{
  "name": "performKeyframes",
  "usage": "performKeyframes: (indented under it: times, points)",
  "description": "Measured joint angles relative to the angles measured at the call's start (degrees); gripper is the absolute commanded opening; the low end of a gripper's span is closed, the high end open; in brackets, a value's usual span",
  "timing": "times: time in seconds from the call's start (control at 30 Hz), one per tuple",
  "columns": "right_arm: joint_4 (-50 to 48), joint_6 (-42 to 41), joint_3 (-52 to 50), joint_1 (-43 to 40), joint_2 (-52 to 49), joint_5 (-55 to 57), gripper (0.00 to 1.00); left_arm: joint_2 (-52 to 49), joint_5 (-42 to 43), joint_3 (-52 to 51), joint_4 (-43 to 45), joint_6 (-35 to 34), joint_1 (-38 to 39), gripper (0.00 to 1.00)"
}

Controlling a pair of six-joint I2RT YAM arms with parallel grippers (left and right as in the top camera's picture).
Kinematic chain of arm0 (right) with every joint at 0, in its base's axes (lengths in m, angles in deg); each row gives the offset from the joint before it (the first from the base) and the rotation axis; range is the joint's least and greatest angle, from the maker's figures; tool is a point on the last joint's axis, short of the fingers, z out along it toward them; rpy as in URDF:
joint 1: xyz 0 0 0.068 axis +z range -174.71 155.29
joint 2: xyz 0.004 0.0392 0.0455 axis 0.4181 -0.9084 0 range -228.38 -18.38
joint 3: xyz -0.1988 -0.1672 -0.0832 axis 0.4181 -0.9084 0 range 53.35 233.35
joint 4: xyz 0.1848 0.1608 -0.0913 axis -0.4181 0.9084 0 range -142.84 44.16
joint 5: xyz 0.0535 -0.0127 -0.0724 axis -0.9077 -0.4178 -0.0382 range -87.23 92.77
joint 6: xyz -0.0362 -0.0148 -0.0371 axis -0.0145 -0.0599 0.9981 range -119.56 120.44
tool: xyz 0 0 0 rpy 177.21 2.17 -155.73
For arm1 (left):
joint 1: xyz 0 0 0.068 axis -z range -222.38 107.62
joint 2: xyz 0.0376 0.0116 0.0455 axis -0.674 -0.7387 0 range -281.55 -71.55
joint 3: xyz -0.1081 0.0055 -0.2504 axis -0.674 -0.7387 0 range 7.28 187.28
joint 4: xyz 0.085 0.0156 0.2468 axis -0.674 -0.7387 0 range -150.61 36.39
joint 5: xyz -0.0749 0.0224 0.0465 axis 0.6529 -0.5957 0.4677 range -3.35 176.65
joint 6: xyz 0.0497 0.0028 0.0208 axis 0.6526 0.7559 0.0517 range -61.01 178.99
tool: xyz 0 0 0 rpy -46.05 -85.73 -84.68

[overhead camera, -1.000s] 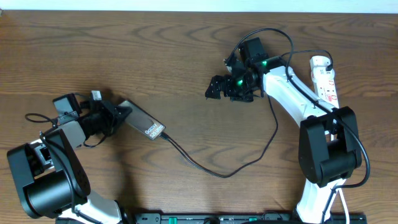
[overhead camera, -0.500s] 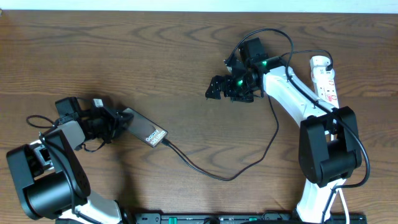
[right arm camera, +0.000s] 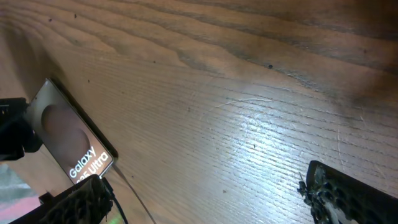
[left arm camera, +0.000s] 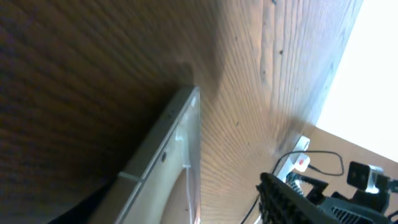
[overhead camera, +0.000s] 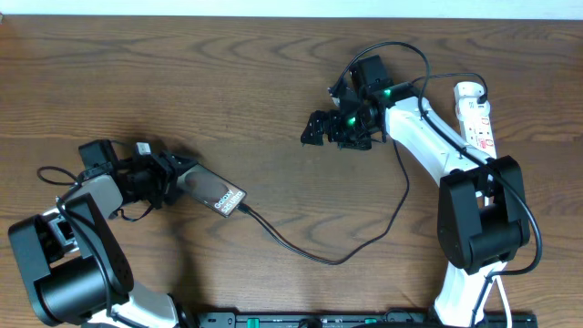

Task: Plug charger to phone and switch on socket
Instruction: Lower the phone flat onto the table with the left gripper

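Observation:
The phone (overhead camera: 215, 191), a dark slab with white "Galaxy" lettering, lies on the table at the left. The left end of the phone (left arm camera: 168, 165) sits between the spread jaws of my left gripper (overhead camera: 177, 179), which is open; only one finger (left arm camera: 292, 199) shows clearly. The charger (overhead camera: 319, 255), a thin black cable, meets the phone's right end and curves across the table toward the right arm. My right gripper (overhead camera: 333, 128) hangs open over bare wood at centre right, holding nothing. From the right wrist I see the phone (right arm camera: 71, 140) and the charger (right arm camera: 134, 196). The white socket (overhead camera: 476, 115) lies at the far right.
Both arm bases stand at the front edge, left (overhead camera: 64, 273) and right (overhead camera: 478, 228). The robots' own black cables loop near each wrist. A pale wall borders the table's far edge (overhead camera: 291, 7). The socket (left arm camera: 300, 163) shows small and far off in the left wrist view.
The left gripper's jaws have spread apart around the phone's left end. The phone has shifted slightly down and right and lies flatter. The cable followed. The right arm has not moved.

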Motion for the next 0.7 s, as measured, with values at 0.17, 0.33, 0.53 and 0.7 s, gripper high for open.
performKeyframes:
  times: [0.17, 0.33, 0.53, 0.7]
  points:
    - [0.2, 0.0, 0.0, 0.0, 0.0, 0.0, 0.99, 0.4, -0.8, 0.6, -2.8, 0.1, 0.0, 0.74]
    - [0.3, 0.0, 0.0, 0.0, 0.0, 0.0, 0.99, 1.4, -3.3, 1.1, -5.4, -0.1, 0.1, 0.78]
    - [0.3, 0.0, 0.0, 0.0, 0.0, 0.0, 0.99, 2.1, -6.1, 1.7, -7.5, -0.1, 0.2, 0.79]
    - [0.3, 0.0, 0.0, 0.0, 0.0, 0.0, 0.99, 2.8, -9.5, 2.4, -10.0, -0.1, 0.3, 0.8]
